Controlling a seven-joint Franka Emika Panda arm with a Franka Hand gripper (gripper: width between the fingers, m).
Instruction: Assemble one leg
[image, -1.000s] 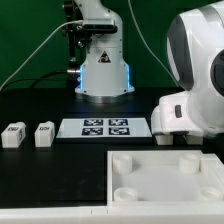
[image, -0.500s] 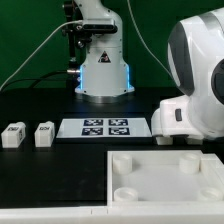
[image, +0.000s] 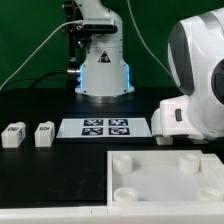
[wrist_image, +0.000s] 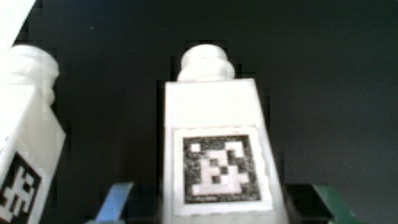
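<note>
Tool (wrist_image: 222, 205) has closed on a leg. Arm (image: 195, 80) has gone still over the last half-second, so I judge the approach finished. Leg (wrist_image: 217, 130) lies between the tool's fingers, apparently gripped; second leg (wrist_image: 27, 130) lies just outside one finger.

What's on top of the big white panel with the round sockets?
Only its own sockets show on the panel; nothing loose. The arm hides part of its far edge.

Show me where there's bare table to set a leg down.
Freest: the black table patch, bordered by the two legs and the marker board on its far side and by the white panel on the exterior view's right. Crowded: that right side, where the arm overhangs the panel's far edge.
</note>
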